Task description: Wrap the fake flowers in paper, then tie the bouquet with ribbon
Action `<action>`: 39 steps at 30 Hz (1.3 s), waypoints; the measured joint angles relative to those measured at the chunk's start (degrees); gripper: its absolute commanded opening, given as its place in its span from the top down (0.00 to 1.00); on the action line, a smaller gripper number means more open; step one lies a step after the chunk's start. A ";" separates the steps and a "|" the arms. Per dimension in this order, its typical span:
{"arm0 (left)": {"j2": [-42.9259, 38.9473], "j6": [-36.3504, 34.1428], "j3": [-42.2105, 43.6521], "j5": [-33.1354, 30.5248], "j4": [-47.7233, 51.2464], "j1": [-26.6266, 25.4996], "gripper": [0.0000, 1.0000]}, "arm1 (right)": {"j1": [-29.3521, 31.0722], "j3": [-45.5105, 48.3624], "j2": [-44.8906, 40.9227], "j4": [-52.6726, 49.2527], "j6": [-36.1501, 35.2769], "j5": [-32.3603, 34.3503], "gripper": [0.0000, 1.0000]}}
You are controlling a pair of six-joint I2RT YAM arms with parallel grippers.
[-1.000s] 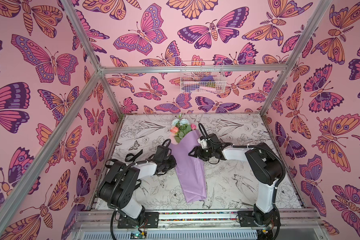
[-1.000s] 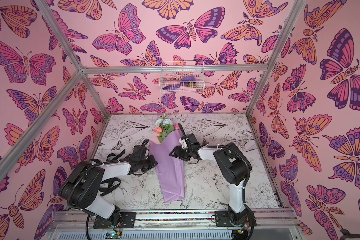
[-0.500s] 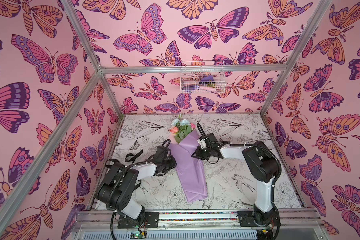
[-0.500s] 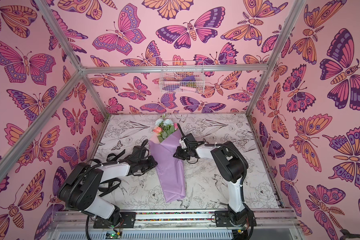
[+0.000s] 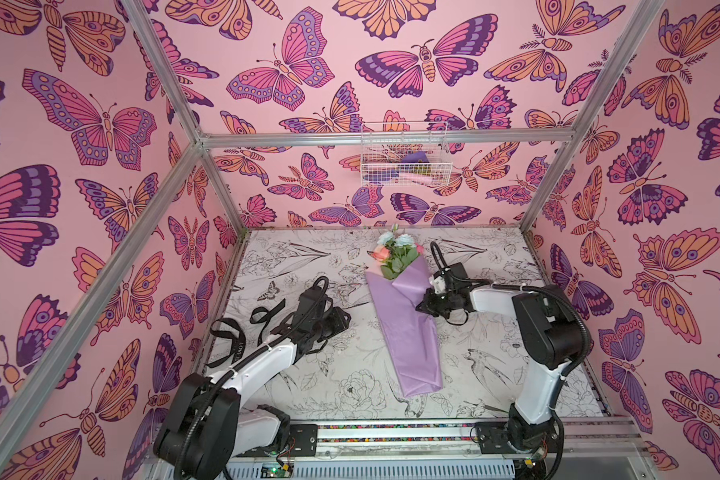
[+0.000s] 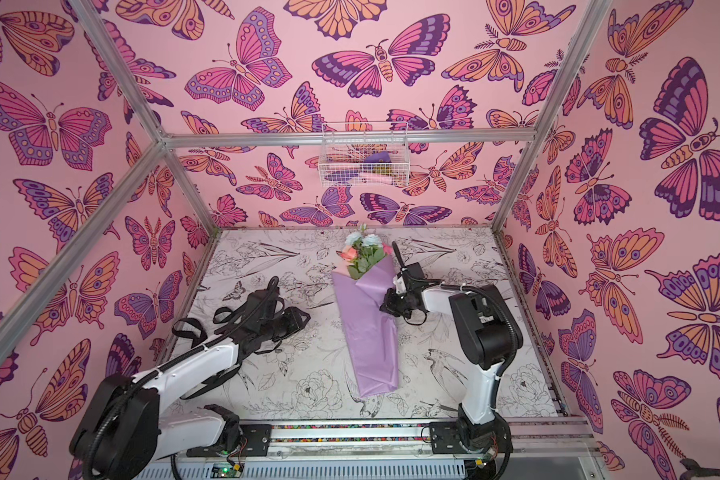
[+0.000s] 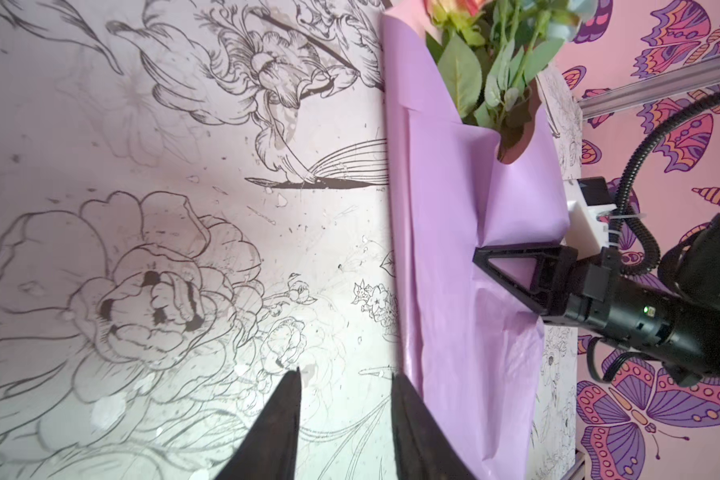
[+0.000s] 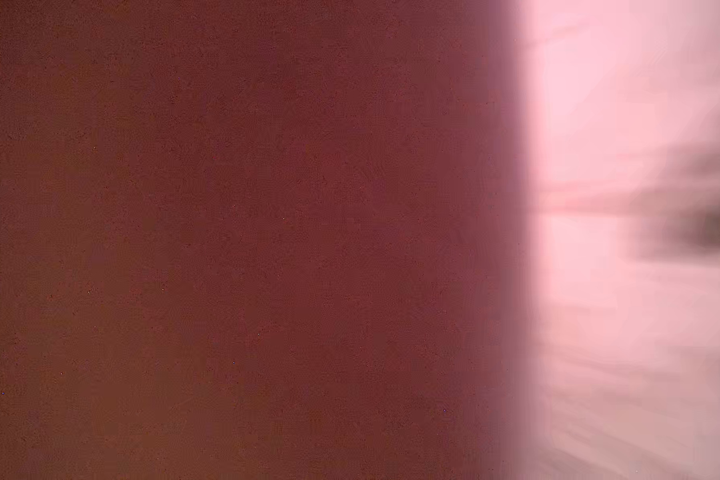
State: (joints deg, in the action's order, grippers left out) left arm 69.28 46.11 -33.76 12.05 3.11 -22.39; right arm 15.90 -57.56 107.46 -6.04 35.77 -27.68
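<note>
Bench (image 5: 329, 374): white top printed with black-line flowers, leaves and birds.
Black ribbon (image 5: 240, 348): pale lettering, lying in loose loops near the bench's left edge.
White wire basket (image 5: 375, 164): hung from the aluminium crossbar (image 5: 267, 140) on the back wall; holds purple and pink items, not identifiable.
Walls (image 5: 100, 124): pink, butterfly print.

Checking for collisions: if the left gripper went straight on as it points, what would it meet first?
Most likely the bare bench top, just short of the bouquet's lilac wrapping; nothing separates it from the left gripper. Height is unclear.
</note>
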 measured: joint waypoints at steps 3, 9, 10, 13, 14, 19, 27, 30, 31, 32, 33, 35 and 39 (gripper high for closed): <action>-3.10 -0.48 0.04 -1.20 2.05 0.07 0.53 | -5.22 0.13 -1.38 -4.17 -3.65 0.76 1.00; -7.13 -1.14 0.44 -2.89 5.62 0.31 0.38 | -17.25 0.94 -4.37 -11.04 -10.19 2.82 1.00; -7.52 -1.25 0.50 -3.06 5.99 0.31 0.34 | -19.45 1.07 -4.61 -11.80 -10.99 2.93 1.00; -8.31 -1.79 0.66 -3.45 7.13 0.33 0.19 | -25.18 0.96 -4.72 -13.77 -13.44 3.17 1.00; -8.44 -1.66 0.68 -3.61 7.41 0.33 0.15 | -26.58 0.63 -4.72 -14.71 -14.14 3.26 1.00; -9.55 -1.81 0.96 -4.37 9.01 0.35 0.00 | -29.33 -4.00 -4.04 -20.61 -18.01 7.54 1.00; -13.66 -2.01 1.81 -5.88 11.54 0.37 0.00 | -31.21 -17.92 2.97 -28.15 -22.99 14.64 1.00; -14.47 -2.03 2.38 -6.34 12.28 0.37 0.00 | -33.44 -18.01 3.56 -28.94 -23.37 14.64 0.75; -14.49 -2.12 2.43 -6.51 12.46 0.37 0.00 | -34.07 -17.92 3.56 -29.07 -23.41 14.62 0.68; -14.49 -2.14 2.43 -6.69 12.63 0.37 0.00 | -34.73 -17.86 3.56 -29.20 -23.58 14.69 0.59; -14.51 -2.16 2.43 -6.95 12.87 0.37 0.00 | -35.23 -17.81 3.56 -29.18 -23.63 14.82 0.53; -14.56 -2.16 2.43 -7.19 13.35 0.39 0.00 | -35.58 -17.59 3.56 -29.14 -23.47 15.15 0.45; -14.91 -2.21 2.43 -7.43 14.21 0.42 0.00 | -35.52 -16.94 3.04 -29.14 -23.15 16.83 0.35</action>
State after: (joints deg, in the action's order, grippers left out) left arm 54.37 43.90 -31.33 4.62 17.32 -21.98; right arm -19.62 -74.50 110.50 -35.18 12.62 -10.85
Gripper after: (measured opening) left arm 0.995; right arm 0.614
